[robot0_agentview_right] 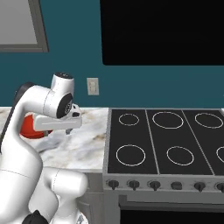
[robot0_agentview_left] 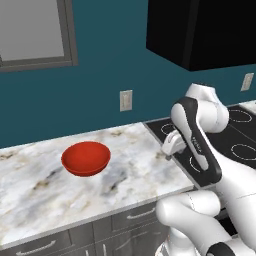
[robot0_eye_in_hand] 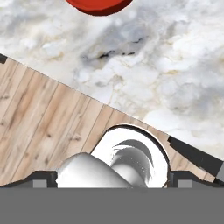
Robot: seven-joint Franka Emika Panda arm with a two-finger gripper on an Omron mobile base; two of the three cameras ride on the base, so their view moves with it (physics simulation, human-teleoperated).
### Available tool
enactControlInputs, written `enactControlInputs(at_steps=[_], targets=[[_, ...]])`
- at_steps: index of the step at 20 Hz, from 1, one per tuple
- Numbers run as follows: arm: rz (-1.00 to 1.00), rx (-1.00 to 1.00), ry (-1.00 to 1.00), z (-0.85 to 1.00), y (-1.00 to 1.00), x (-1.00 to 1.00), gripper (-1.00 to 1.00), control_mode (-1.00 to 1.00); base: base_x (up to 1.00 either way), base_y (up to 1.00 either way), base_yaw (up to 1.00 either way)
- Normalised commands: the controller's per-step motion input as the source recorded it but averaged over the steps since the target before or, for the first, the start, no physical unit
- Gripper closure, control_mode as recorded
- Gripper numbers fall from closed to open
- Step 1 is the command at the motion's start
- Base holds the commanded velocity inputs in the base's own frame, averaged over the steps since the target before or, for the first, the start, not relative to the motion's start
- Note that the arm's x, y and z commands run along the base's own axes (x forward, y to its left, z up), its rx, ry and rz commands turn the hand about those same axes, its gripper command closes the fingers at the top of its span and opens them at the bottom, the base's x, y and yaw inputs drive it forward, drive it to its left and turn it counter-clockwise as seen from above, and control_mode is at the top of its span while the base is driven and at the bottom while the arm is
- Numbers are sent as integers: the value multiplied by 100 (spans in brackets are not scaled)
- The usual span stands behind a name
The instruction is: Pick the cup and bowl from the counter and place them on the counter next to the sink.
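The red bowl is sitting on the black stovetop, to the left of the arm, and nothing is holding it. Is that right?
Not quite. The bowl sits on the marble counter, not on the stovetop; the left base view shows it plainly. The rest holds: it lies to the left of the arm, and nothing is holding it.

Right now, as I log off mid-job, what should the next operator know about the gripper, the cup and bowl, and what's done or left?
Gripper: open and empty, raised above the counter edge, looking down at marble and wood floor.
The wide plain red round bowl sits upright on the white-and-grey veined marble counter, left of the black stovetop and apart from the arm.
Cup and sink: I can't place either from these views.
Done: nothing picked so far.
Left: grasp the bowl, find the cup, set both on the counter beside the sink.
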Motion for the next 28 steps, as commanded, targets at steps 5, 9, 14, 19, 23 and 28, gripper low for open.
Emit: enactControlInputs(at_steps=[5, 9, 14, 19, 23, 28], targets=[[0, 0, 0, -31, 69, 11, -100, -100, 0, 0, 0], [-1, 0, 0, -4, 59, 33, -100, -100, 0, 0, 0], [-15, 0, 0, 0, 42, 53, -100, -100, 0, 0, 0], [-27, 1, 0, 0, 34, 58, -100, -100, 0, 0, 0], [-32, 1, 0, -4, 32, 64, -100, -100, 0, 0, 0], [-29, 0, 0, -11, 23, 56, -100, -100, 0, 0, 0]])
